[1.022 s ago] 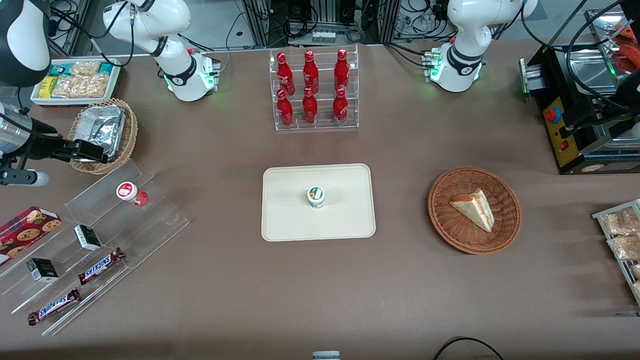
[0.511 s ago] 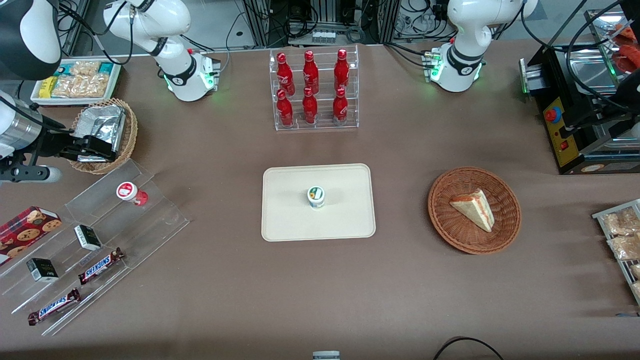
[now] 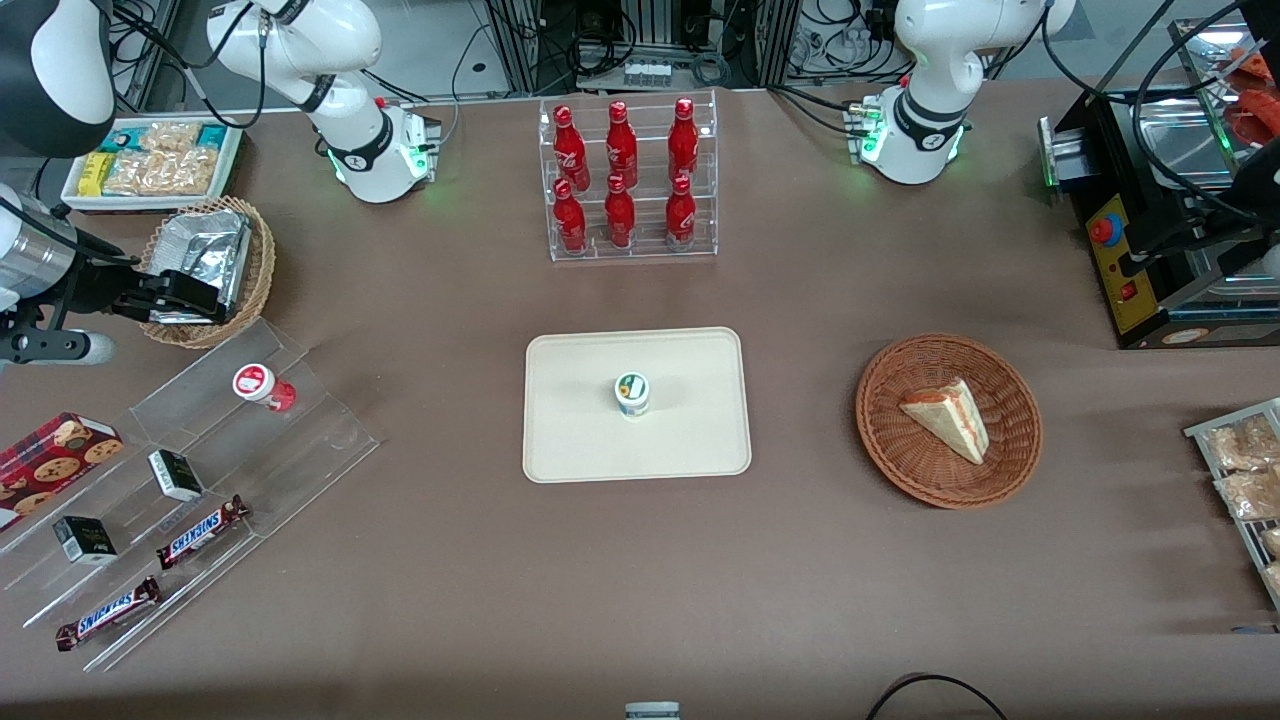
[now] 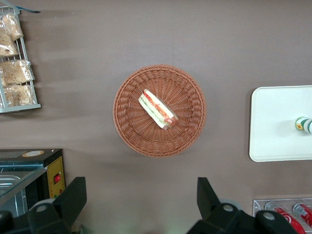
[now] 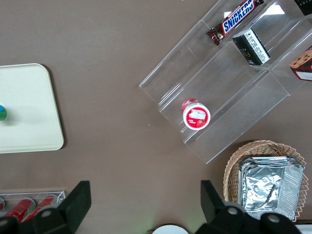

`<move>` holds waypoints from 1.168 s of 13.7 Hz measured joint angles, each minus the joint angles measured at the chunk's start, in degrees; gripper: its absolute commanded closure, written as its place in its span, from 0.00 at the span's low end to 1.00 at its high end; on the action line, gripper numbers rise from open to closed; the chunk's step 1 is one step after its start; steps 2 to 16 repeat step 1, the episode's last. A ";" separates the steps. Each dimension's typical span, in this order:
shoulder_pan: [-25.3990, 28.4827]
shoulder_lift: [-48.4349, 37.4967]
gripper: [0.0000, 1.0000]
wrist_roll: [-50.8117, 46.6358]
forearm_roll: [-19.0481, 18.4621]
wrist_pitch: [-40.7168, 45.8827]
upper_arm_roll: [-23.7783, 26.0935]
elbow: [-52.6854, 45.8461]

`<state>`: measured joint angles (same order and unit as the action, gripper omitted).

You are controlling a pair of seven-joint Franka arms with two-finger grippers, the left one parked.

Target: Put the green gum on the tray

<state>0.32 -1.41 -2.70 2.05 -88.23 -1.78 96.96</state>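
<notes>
Standing upright mid-tray (image 3: 690, 440), green gum (image 3: 632, 393); my end effector (image 3: 185, 297), spread and empty, hovered at its nine o'clock.

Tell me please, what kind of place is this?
Probably a lab mock-up of a snack shop: red bottles in a clear rack, Snickers bars on an acrylic stand. The green gum stands on the tray; the open end effector hovers above a foil-filled basket.

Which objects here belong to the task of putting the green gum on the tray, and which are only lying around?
Belong to the task:
- green gum, standing on the tray
- tray
- end effector, open, above the basket of foil containers

Lying around:
- red-lidded bottle on the clear stand
- Snickers bars
- red bottles in a rack
- wicker basket with a sandwich
</notes>
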 measured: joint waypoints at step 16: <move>0.00 0.00 0.00 0.00 0.00 0.00 0.05 0.00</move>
